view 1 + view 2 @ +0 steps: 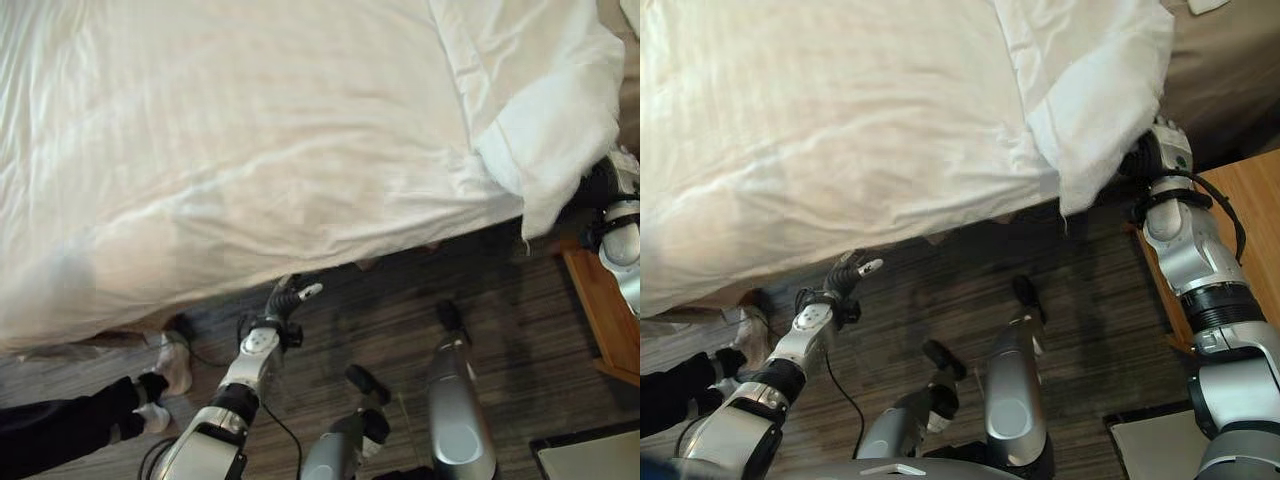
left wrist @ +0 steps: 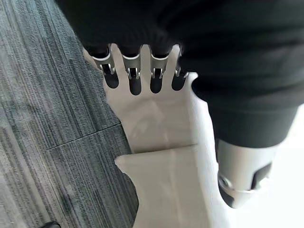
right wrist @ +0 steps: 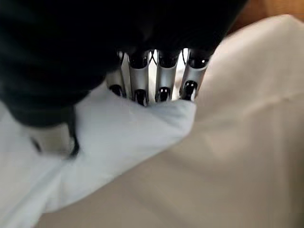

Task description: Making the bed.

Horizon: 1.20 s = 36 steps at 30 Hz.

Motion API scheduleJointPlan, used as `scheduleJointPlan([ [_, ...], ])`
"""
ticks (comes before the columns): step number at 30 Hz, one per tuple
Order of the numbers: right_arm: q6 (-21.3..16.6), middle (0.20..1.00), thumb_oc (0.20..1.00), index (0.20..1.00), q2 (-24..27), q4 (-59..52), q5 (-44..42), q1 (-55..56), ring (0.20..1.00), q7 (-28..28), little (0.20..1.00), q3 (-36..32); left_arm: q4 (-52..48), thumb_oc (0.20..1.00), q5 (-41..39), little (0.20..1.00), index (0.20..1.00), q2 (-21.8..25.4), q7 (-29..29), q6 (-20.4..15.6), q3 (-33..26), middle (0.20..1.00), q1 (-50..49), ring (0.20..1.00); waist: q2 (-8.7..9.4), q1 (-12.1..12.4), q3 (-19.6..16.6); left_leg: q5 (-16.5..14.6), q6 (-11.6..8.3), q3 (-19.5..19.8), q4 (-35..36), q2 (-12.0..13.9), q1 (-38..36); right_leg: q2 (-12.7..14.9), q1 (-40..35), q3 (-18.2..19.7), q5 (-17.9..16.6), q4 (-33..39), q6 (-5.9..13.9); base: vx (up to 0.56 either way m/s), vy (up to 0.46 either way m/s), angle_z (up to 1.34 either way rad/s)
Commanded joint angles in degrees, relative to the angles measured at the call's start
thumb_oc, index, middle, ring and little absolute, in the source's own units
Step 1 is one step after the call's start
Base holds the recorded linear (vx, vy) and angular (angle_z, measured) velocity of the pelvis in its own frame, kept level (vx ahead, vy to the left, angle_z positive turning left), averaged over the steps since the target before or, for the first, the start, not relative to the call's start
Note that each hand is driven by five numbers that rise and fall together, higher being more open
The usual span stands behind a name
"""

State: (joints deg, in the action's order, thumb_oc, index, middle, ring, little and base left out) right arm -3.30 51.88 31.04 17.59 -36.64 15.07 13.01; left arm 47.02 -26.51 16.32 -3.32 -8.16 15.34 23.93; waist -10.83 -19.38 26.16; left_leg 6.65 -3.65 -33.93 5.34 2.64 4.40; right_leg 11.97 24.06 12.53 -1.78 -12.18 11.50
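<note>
Dark striped carpet (image 1: 400,300) runs beside the bed. A wooden nightstand (image 1: 1240,200) stands at the right — orange-brown. A person's leg (image 1: 70,420), dark-trousered, enters lower left — pale shoe (image 1: 175,365) on the carpet.

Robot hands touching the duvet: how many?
1. The right hand grips the duvet's folded corner at the bed's right edge. The left hand hangs open below the near edge, apart.

Soft white cloth duvet (image 1: 250,150), matt and creased, covers the bed; a fluffier folded corner (image 1: 1095,110) hangs over the edge above dark, ribbed matt carpet (image 2: 42,118), beside a smooth wooden nightstand (image 1: 1240,210)
</note>
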Motion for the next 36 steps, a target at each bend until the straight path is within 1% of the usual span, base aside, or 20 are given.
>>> scheduleJointPlan([
  [1,6.2,1.000,1.000,1.000,1.2,11.5,0.9,13.8,1.000,-1.3,1.000,-1.9,4.1,1.000,1.0,1.000,1.000,0.7,-0.5,-1.3,-3.3,1.000,1.1,1.000,3.84,-6.2,0.1,-9.7,-4.70,3.2,-8.7,4.9,-5.3,1.6,-1.0,-3.3,-7.1,9.8,0.26,-0.06,-0.015,0.06],
  [3,7.8,1.000,1.000,1.000,-3.1,17.1,2.5,18.6,1.000,-1.8,1.000,-2.2,4.9,1.000,1.6,1.000,1.000,-0.8,-0.8,-1.0,-2.8,1.000,1.6,1.000,4.64,-6.3,-0.6,-10.0,-4.52,3.7,-9.4,5.1,-5.3,2.0,-1.9,-3.8,-6.8,9.9,0.14,-0.02,-0.035,0.09],
  [4,7.8,1.000,1.000,1.000,-3.1,17.1,2.5,18.7,1.000,-1.8,1.000,-2.3,4.8,1.000,1.6,1.000,1.000,-0.7,-0.8,-1.0,-2.7,1.000,1.6,1.000,4.68,-6.2,-0.7,-10.1,-4.51,3.7,-9.4,5.1,-5.3,2.0,-1.9,-3.9,-6.8,10.0,0.14,-0.03,-0.070,0.09],
  [5,8.9,1.000,1.000,1.000,-5.6,21.6,4.8,21.3,1.000,-1.9,1.000,-1.5,5.2,1.000,1.6,1.000,1.000,-1.8,-1.2,-0.8,-2.5,1.000,1.4,1.000,5.68,-5.7,-1.3,-10.2,-4.28,4.2,-9.4,5.2,-5.6,1.9,-2.7,-4.5,-6.7,10.0,0.08,-0.03,-0.086,0.08],
  [6,10.3,1.000,1.000,1.000,-7.2,24.6,8.7,23.1,1.000,-2.8,1.000,0.1,5.3,1.000,1.6,1.000,1.000,-2.1,-1.3,-0.7,-2.5,1.000,0.9,1.000,6.10,-5.1,-1.6,-10.2,-4.19,4.6,-9.2,5.2,-5.7,2.0,-3.2,-4.9,-6.6,10.1,0.03,-0.03,-0.086,0.11],
  [7,10.3,1.000,1.000,1.000,-7.2,24.7,8.8,23.1,1.000,-2.7,1.000,0.2,5.3,1.000,1.6,1.000,1.000,-2.1,-1.3,-0.7,-2.5,1.000,0.8,1.000,6.15,-5.2,-1.6,-10.1,-4.18,4.7,-9.2,5.2,-5.8,2.0,-3.2,-4.9,-6.6,10.1,0.04,-0.02,-0.068,0.14],
  [10,12.7,1.000,1.000,1.000,-11.2,31.8,12.8,26.3,1.000,-5.1,1.000,1.5,5.0,1.000,2.3,1.000,1.000,-2.9,-1.5,0.1,-1.7,1.000,-1.1,1.000,7.61,-3.4,-2.7,-9.9,-3.84,5.5,-8.6,5.0,-6.2,2.3,-4.6,-5.9,-6.6,10.5,0.01,-0.03,-0.077,0.19],
  [14,13.6,1.000,1.000,1.000,-14.3,38.9,13.6,28.1,1.000,-7.4,1.000,3.2,3.5,1.000,4.3,1.000,1.000,-3.5,-0.8,1.2,0.1,1.000,-3.4,1.000,10.15,-0.4,-4.3,-9.5,-3.74,6.3,-8.4,5.8,-7.0,2.1,-6.8,-7.0,-6.4,11.3,-0.20,-0.01,-0.111,0.18],
  [16,13.7,1.000,1.000,1.000,-14.8,40.8,13.2,28.0,1.000,-7.4,1.000,3.7,2.9,1.000,4.4,1.000,1.000,-3.0,-0.4,1.5,0.3,1.000,-4.0,1.000,10.94,0.4,-4.8,-9.3,-3.80,6.5,-8.4,6.2,-7.2,2.0,-7.4,-7.3,-6.3,11.4,-0.30,0.01,-0.072,0.20],
  [19,14.9,1.000,1.000,1.000,-14.5,41.7,17.7,27.6,1.000,-5.5,1.000,6.1,1.8,1.000,4.5,1.000,1.000,-1.9,-0.6,1.6,-0.6,1.000,-5.7,1.000,11.93,1.6,-5.3,-8.9,-4.08,6.6,-8.2,6.9,-7.5,1.7,-8.1,-8.0,-6.3,11.7,-0.34,-0.01,-0.049,0.06],
  [20,15.1,1.000,1.000,1.000,-13.5,40.7,19.0,27.4,1.000,-4.4,1.000,5.9,1.3,1.000,4.2,1.000,1.000,-1.4,-0.8,1.6,-1.1,1.000,-6.0,1.000,12.16,1.7,-5.3,-8.7,-4.16,6.4,-8.1,7.1,-7.7,1.6,-8.2,-8.0,-6.4,11.8,-0.33,0.00,-0.017,0.04],
  [21,14.7,1.000,1.000,1.000,-9.7,34.3,20.0,26.9,1.000,-1.7,1.000,3.0,0.1,1.000,3.8,1.000,1.000,-0.1,-1.0,1.4,-2.9,1.000,-7.5,1.000,12.71,1.5,-5.5,-8.5,-4.36,6.0,-7.8,7.4,-8.0,1.3,-8.4,-8.1,-6.5,12.0,-0.23,0.00,0.000,0.00],
  [22,14.7,1.000,1.000,1.000,-7.7,29.7,19.3,27.2,1.000,-0.6,1.000,0.0,-0.5,1.000,4.0,1.000,1.000,0.3,-0.9,1.5,-3.9,1.000,-8.3,1.000,12.88,1.3,-5.6,-8.5,-4.46,5.8,-7.6,7.5,-8.3,1.1,-8.4,-8.0,-6.6,12.2,-0.17,0.03,0.010,-0.04],
  [24,13.4,1.000,1.000,1.000,-5.5,16.6,10.6,29.8,1.000,4.9,1.000,-11.8,-0.9,1.000,3.7,1.000,1.000,0.2,-0.8,1.4,-5.2,1.000,-9.9,1.000,12.97,0.8,-6.2,-8.6,-4.57,5.3,-7.2,7.8,-8.9,0.8,-8.5,-8.0,-6.6,12.4,-0.03,0.04,0.017,-0.06],
  [25,12.3,1.000,1.000,1.000,-6.7,14.4,5.3,29.0,1.000,8.1,1.000,-14.7,-0.7,1.000,3.4,1.000,1.000,-0.4,-0.9,1.2,-5.5,1.000,-10.2,1.000,12.78,0.7,-6.5,-8.6,-4.53,5.1,-7.0,7.8,-9.2,0.8,-8.6,-8.0,-6.6,12.5,-0.01,0.03,0.009,-0.08],
  [26,12.3,1.000,1.000,1.000,-6.7,14.3,5.2,29.2,1.000,8.2,1.000,-14.9,-0.6,1.000,3.4,1.000,1.000,-0.5,-0.9,1.1,-5.4,1.000,-10.1,1.000,12.76,0.8,-6.5,-8.7,-4.54,5.1,-7.0,7.8,-9.2,0.8,-8.7,-8.0,-6.6,12.5,-0.01,0.04,0.017,-0.11],
  [27,9.9,1.000,1.000,1.000,-9.0,7.1,-3.3,27.5,1.000,11.5,1.000,-19.4,-0.4,1.000,3.1,1.000,1.000,-1.0,-1.0,1.2,-5.8,1.000,-10.5,1.000,12.52,0.4,-7.0,-8.7,-4.51,4.9,-6.7,7.9,-9.7,0.6,-8.6,-8.0,-6.6,12.5,-0.10,0.03,0.014,-0.10],
  [30,5.2,1.000,1.000,1.000,-12.1,0.5,-12.6,25.7,1.000,14.3,1.000,-23.0,-1.4,1.000,3.3,1.000,1.000,-1.3,-1.0,1.0,-6.0,1.000,-10.3,1.000,12.27,0.3,-7.4,-8.5,-4.63,4.7,-6.2,8.2,-10.1,0.4,-8.6,-7.9,-6.7,12.7,-0.17,0.02,0.015,-0.14],
  [32,1.6,1.000,1.000,1.000,-14.3,-0.6,-20.4,23.5,1.000,15.0,1.000,-24.1,-1.8,1.000,2.9,1.000,1.000,-1.1,-0.7,1.1,-5.8,1.000,-9.9,1.000,12.23,0.2,-7.6,-8.3,-4.76,4.5,-6.0,8.3,-10.2,0.3,-8.5,-7.8,-6.7,12.7,-0.25,0.00,0.016,-0.22],
  [36,-6.9,1.000,1.000,1.000,-18.6,-4.4,-39.1,19.1,1.000,11.2,1.000,-24.6,-3.0,1.000,2.0,1.000,1.000,-0.7,-0.4,1.3,-5.6,1.000,-8.5,1.000,12.40,-0.1,-7.6,-8.0,-5.26,3.9,-5.9,8.7,-10.3,-0.4,-8.1,-7.4,-6.8,12.7,-0.54,-0.01,0.007,-0.28],
])
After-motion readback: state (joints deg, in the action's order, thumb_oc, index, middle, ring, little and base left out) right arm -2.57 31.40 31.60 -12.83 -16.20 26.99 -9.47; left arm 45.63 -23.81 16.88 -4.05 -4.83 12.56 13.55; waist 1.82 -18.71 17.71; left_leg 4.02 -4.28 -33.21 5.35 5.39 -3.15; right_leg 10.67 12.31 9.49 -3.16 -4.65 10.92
